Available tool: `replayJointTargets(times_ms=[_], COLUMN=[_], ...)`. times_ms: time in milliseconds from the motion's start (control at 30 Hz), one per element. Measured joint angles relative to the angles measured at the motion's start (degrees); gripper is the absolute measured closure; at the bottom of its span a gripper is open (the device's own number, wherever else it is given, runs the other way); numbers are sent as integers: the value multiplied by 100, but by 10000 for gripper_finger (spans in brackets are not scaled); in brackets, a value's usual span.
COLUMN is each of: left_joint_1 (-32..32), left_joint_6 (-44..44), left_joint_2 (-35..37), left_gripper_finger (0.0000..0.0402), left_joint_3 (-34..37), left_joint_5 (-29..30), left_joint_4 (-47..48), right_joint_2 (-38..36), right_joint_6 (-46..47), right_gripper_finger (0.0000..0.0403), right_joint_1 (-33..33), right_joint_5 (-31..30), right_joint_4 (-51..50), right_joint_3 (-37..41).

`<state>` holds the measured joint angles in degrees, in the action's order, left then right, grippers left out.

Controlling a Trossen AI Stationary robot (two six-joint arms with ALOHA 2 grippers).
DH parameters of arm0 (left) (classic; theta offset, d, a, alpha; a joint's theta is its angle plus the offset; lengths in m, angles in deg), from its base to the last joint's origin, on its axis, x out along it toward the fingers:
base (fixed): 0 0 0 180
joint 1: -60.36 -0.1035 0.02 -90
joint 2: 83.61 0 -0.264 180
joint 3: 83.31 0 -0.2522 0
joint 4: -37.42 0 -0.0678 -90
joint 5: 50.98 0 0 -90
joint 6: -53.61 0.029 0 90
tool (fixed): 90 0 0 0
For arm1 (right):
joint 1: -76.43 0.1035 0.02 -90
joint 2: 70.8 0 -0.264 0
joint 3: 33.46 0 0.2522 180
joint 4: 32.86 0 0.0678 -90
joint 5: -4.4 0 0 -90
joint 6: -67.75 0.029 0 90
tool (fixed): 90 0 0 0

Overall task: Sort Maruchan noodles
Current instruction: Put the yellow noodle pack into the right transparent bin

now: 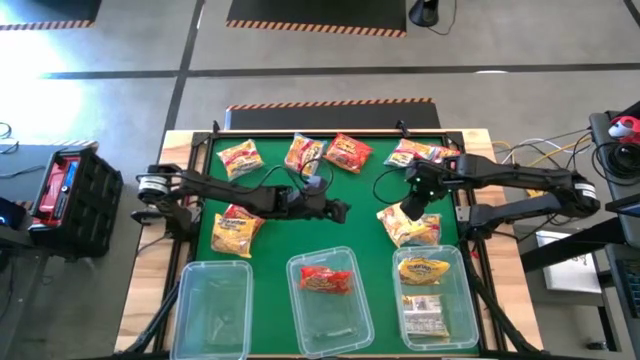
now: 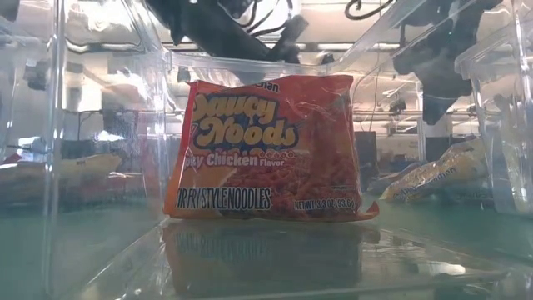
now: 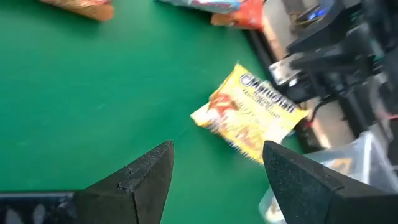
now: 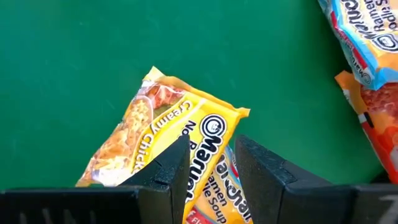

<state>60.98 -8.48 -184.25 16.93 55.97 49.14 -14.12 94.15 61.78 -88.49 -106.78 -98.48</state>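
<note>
The right gripper (image 1: 411, 208) hangs over the yellow packets (image 1: 408, 228) lying near the right edge of the bench (image 1: 360, 215), just behind the right-hand bin (image 1: 433, 297), and the step in hand looks like picking one of them for that bin, which already holds yellow packets. In the right wrist view its fingers (image 4: 168, 171) stand partly apart with nothing between them, directly above a yellow creamy-chicken packet (image 4: 165, 134) that overlaps a second yellow one beneath. To do this well, the fingers should come down astride a single raised crinkle or the sealed end of the top packet only, so the lower one is not dragged along; closing on the flat middle would likely slip off the slick plastic. Once lifted, the packet should clear the bin wall before release. The left gripper (image 1: 340, 211) waits over the middle of the bench, fingers (image 3: 146, 171) partly open and empty, well clear of the right arm's path; it should stay there to avoid a clash. The middle bin (image 1: 328, 300) holds one red packet (image 1: 326, 280), the left-hand bin (image 1: 213, 308) looks empty, and more packets lie along the far edge (image 1: 330, 152) and near the left edge (image 1: 236, 228), still to be sorted.
</note>
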Motion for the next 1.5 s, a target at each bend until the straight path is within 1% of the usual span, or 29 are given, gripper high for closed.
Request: replayJointTargets(times_ms=[67, 133, 267, 367, 433, 600, 733, 833, 933, 1133, 1267, 1400, 1500], left_joint_1=[-2, -2, -4, -43, -52, -53, -145, -272, -375, -524, -666, -793, -829], left_joint_6=[-10, -16, -17, -17, -15, 84, 387, 476, 630, 1012, 1326, 1542, 1699], left_joint_2=[-92, -158, -213, -231, -231, -231, -231, -231, -231, -231, -296, -413, -463], left_gripper_finger=[170, 170, 170, 170, 170, 170, 170, 170, 170, 170, 170, 170, 170], left_joint_3=[-1, 0, 0, 0, 0, 0, 0, 0, 0, 0, 0, 0, 0], left_joint_5=[2, 2, -48, -569, -693, -691, -714, -890, -1052, -1340, -1662, -2089, -2160], left_joint_4=[-196, -192, -205, -208, -231, -309, -311, -316, -313, -333, -355, -474, -542], right_joint_2=[4, 23, 54, 49, 49, 54, 54, 54, 53, 52, 51, 49, 42], right_joint_6=[55, 131, 158, 330, 414, 719, 983, 1224, 1483, 1772, 2295, 3020, 3230], right_gripper_finger=[287, 287, 287, 287, 287, 287, 287, 281, 268, 233, 212, 200, 199], right_joint_1=[0, 0, -2, 0, 0, -2, -2, -2, -2, -2, -18, -79, -76], right_joint_5=[8, 90, 488, 641, 645, 915, 1211, 1455, 1675, 1653, 1351, 1340, 1411], right_joint_4=[-8, -125, -515, -743, -879, -833, -659, -458, -251, -199, -254, -257, -248], right_joint_3=[0, 0, 35, 76, 113, 303, 424, 479, 514, 518, 585, 704, 710])
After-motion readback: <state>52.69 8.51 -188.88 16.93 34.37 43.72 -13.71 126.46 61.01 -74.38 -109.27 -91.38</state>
